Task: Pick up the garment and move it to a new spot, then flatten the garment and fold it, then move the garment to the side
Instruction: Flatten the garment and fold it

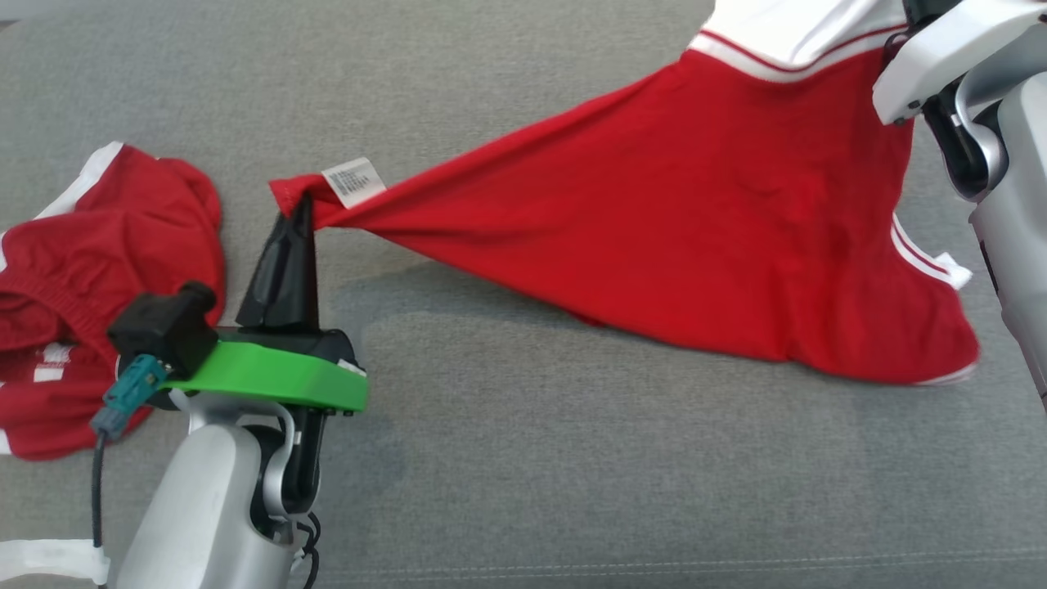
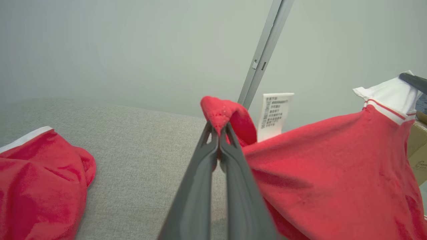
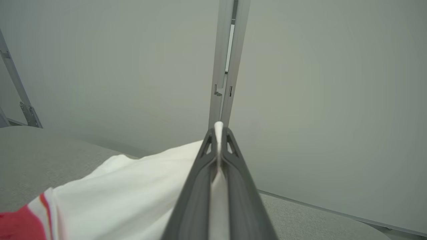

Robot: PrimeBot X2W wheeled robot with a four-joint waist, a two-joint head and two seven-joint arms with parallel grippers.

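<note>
The garment [image 1: 695, 213] is red with a white, red-striped band and a white care label [image 1: 353, 182]. It hangs stretched between my two grippers above the grey cushioned surface [image 1: 532, 458], its lower edge sagging down at the right. My left gripper [image 1: 304, 204] is shut on a red corner of the garment [image 2: 218, 111] beside the label [image 2: 275, 115]. My right gripper [image 3: 218, 131] is shut on the garment's white band [image 3: 133, 196]. In the head view the right arm [image 1: 973, 90] enters at the upper right, over the white band.
A second red garment with white trim [image 1: 90, 286] lies crumpled at the left edge, close to my left wrist. A grey wall and a metal upright [image 2: 263, 53] stand behind the surface. A cardboard box [image 2: 418, 150] sits at the far right.
</note>
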